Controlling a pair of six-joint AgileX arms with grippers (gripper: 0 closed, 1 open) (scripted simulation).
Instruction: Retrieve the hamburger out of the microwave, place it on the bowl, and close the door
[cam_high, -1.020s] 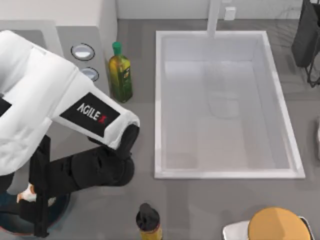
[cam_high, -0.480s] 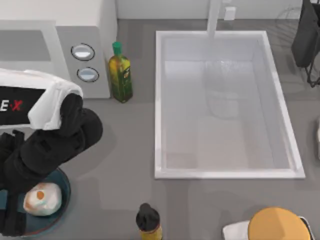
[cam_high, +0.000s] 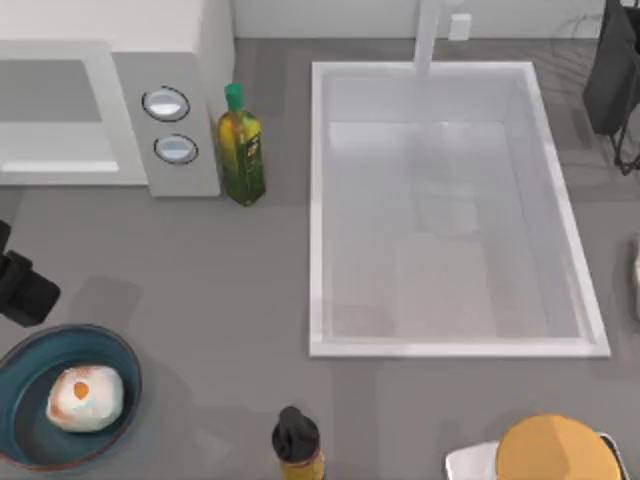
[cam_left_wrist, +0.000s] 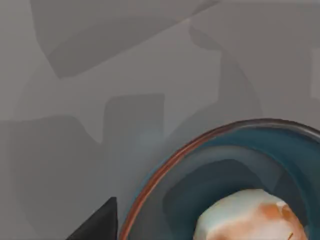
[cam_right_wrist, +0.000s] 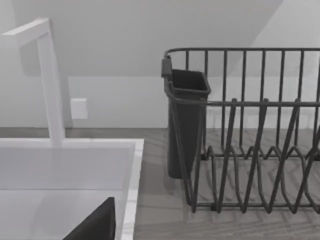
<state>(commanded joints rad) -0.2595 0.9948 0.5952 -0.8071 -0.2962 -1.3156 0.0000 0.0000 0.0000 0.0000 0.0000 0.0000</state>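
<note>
- Two steps look finished from above: the hamburger (cam_high: 84, 397), a pale lump with orange patches, sits in the glossy teal bowl (cam_high: 25, 361) near left; the boxy white microwave (cam_high: 110, 110) is far left, its door still open.
- My left wrist view has the bowl's reddish rim curving close; I cannot tell my left pincer's state.
- My right wrist view faces a wire rack (cam_right_wrist: 250, 130), parked.

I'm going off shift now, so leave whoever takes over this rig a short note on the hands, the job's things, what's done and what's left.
Left hand: at the table's left edge, just above the bowl; its fingers can't be judged. The right arm is parked by the dark wire dish rack.
The small cream-white hamburger with orange patches lies in the wide teal-blue bowl with the reddish rim, at front left.
The large white microwave stands at back left; its front looks open from above.
Done: burger retrieved and placed.
Left: close the door.
</note>
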